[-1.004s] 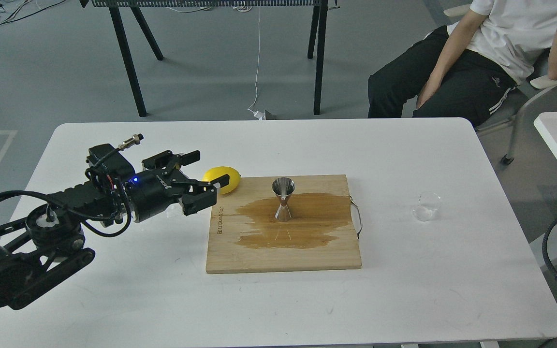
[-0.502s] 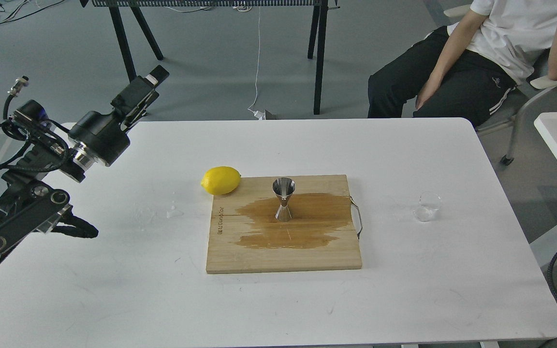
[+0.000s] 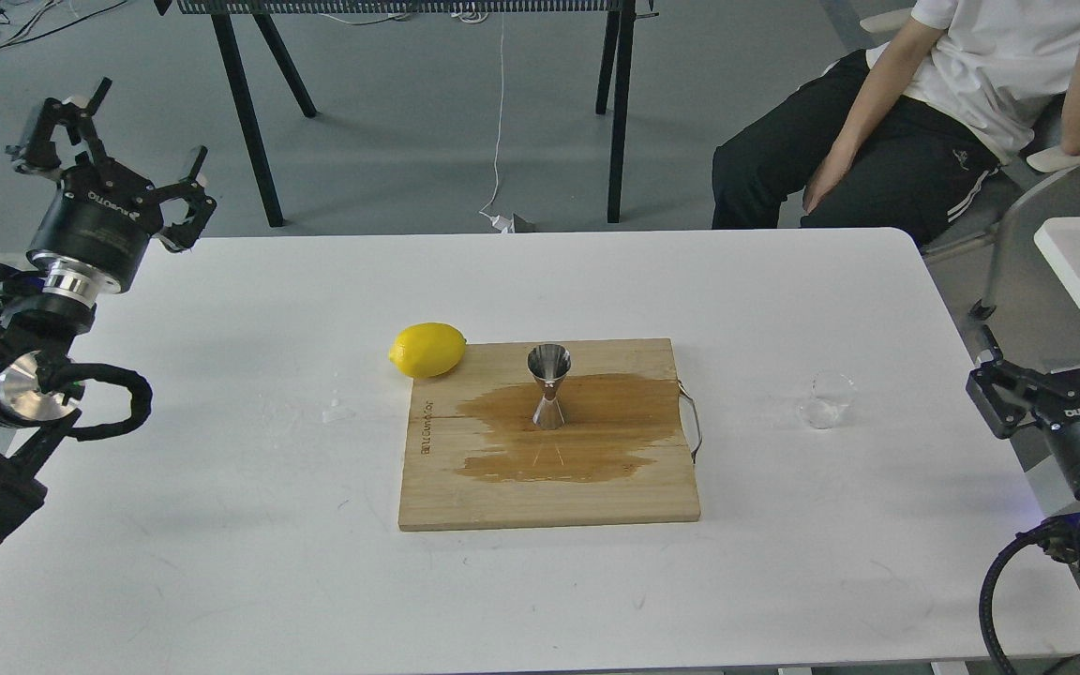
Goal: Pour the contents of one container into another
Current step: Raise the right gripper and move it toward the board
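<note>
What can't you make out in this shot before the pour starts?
- Small clear glass cup, head view: too small and transparent to show whether it holds liquid.
- Shiny steel hourglass jigger on the wet wooden cutting board: its bowl's inside is too small to show any fill.
- Right gripper: its arm is cut off by the frame's right edge.
- Seated person: head cut off by the top edge.
</note>
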Motion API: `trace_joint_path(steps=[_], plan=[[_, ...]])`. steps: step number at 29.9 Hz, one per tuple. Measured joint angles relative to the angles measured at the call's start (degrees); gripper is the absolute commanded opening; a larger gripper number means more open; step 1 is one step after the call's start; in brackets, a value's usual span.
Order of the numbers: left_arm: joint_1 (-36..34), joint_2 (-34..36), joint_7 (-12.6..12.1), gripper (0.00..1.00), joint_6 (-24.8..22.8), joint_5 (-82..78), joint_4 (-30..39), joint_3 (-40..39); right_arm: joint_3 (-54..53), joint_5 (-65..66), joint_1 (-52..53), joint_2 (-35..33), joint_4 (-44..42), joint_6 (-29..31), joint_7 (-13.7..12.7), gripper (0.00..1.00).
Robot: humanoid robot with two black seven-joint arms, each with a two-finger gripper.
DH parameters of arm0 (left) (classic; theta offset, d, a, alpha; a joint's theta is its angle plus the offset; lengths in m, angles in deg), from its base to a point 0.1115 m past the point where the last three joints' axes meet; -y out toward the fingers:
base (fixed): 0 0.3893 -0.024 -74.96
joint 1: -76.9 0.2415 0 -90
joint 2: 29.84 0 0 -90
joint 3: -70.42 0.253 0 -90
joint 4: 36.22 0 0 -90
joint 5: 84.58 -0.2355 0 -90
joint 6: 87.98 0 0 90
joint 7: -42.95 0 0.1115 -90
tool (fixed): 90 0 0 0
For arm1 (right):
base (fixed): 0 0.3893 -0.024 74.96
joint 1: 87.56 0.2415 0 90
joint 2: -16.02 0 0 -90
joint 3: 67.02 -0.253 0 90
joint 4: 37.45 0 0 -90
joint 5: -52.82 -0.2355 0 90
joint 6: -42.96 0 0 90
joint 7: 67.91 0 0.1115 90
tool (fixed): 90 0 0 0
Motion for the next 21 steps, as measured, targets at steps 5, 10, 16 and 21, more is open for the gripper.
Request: trace_joint_path(steps=[5,10,16,21], plan=[[-0.8,-1.2,-5.1,1.00,-0.4,5.5,-8.2,-0.7,0.2,0.5,-3.1,3.9,-0.2,-0.1,0.2,1.00],[-0.9,-3.5,-5.5,1.00,-0.5,6.0,-10.2,-0.6,1.2,0.7,-3.0,5.6,-1.9,-0.5,0.4,1.00],[-1.5,-6.1,-5.3,1.00,-0.5,6.0,-10.3,-0.1,4.1,0.7,-1.5,7.6,-3.2,-3.2,-0.1,1.00],[-1.7,-6.2,-5.6,1.00,-0.5,5.8,-10.2,0.0,5.4,0.7,1.9,8.0,-7.3,-6.5,-0.2,1.00]])
